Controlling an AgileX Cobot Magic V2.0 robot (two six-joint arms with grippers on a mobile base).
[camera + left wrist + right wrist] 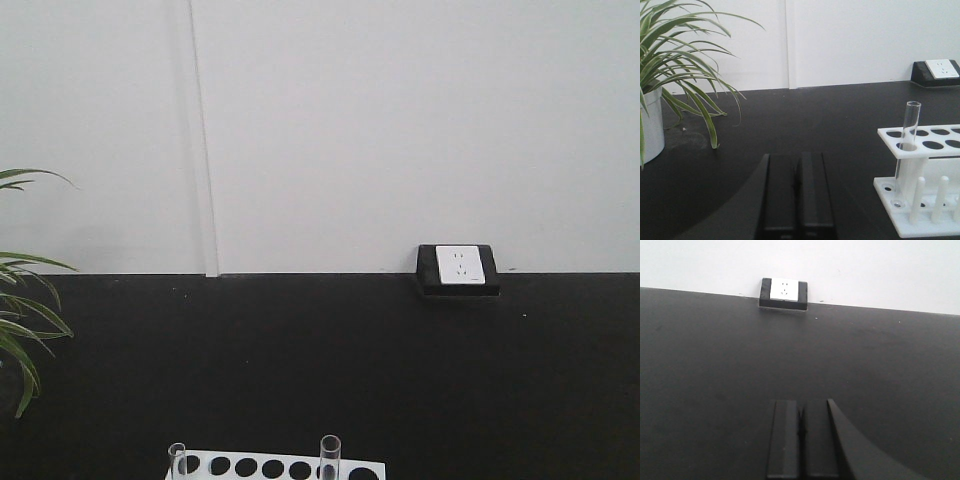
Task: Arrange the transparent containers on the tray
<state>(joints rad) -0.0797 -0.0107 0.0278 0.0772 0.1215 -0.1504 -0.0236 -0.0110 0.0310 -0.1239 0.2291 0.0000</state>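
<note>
Left wrist view: a slim clear glass tube (912,120) is waiting racked. Left fingers (780,200) and right fingers (784,440) are pressing together, empty.

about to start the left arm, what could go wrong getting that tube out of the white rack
The left gripper is shut; approaching the test tube without opening could strike the thin glass.
The tube stands in a corner hole of the white rack; a tilted pull might jam it or lift the rack.
</note>
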